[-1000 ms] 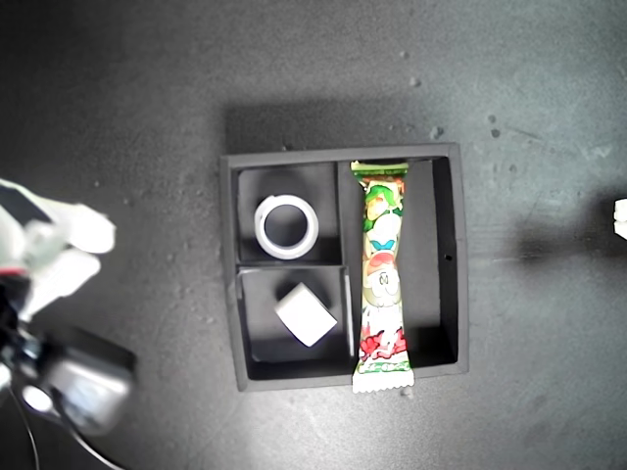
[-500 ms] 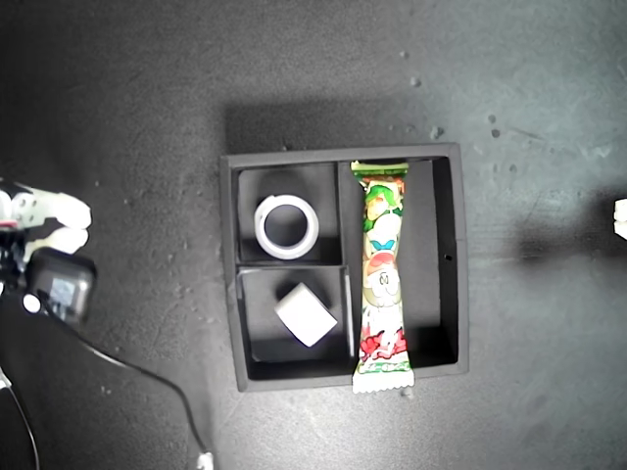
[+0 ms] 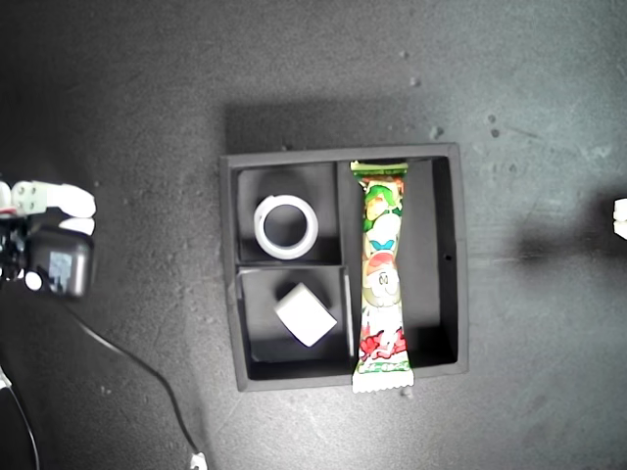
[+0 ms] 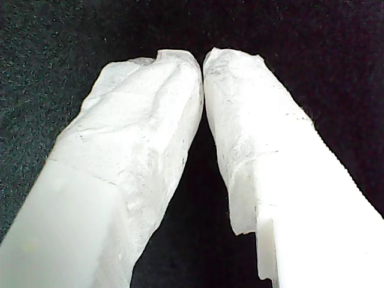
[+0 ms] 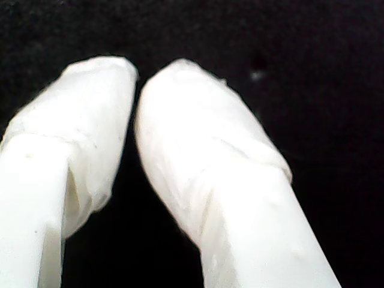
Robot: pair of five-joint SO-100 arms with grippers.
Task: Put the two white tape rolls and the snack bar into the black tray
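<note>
Black tray is sitting mid-surface: one tape roll lying flat in one small compartment, the other tape roll tilting in the adjacent one, snack bar overhanging the long compartment's wall.

My first hand closed and empty, my second hand likewise

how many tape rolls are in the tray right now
2. One roll lies flat in the tray's small compartment nearer the exterior view's top; the other roll sits tilted in the small compartment below it. Nothing looks hidden.
</note>
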